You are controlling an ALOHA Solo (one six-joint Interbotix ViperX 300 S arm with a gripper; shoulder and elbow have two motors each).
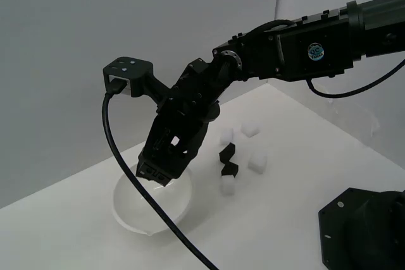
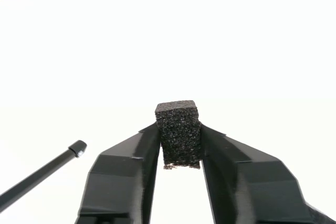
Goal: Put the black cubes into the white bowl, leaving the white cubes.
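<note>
Spreading pale and matte beneath everything: the bench (image 1: 329, 150). Hanging directly over the glossy, deep-sided white bowl (image 1: 130, 210): the gripper (image 1: 156, 175), jaws closed narrowly on one porous, foam-like black cube (image 2: 178, 135). Lying well apart from the bowl toward the exterior view's right: two more black cubes (image 1: 226, 152), mixed among soft-edged white cubes (image 1: 256, 162). Risking, judged from here: opening while tilted, bouncing the light cube off the slick wall; sticking of rough foam to one pad.
</note>
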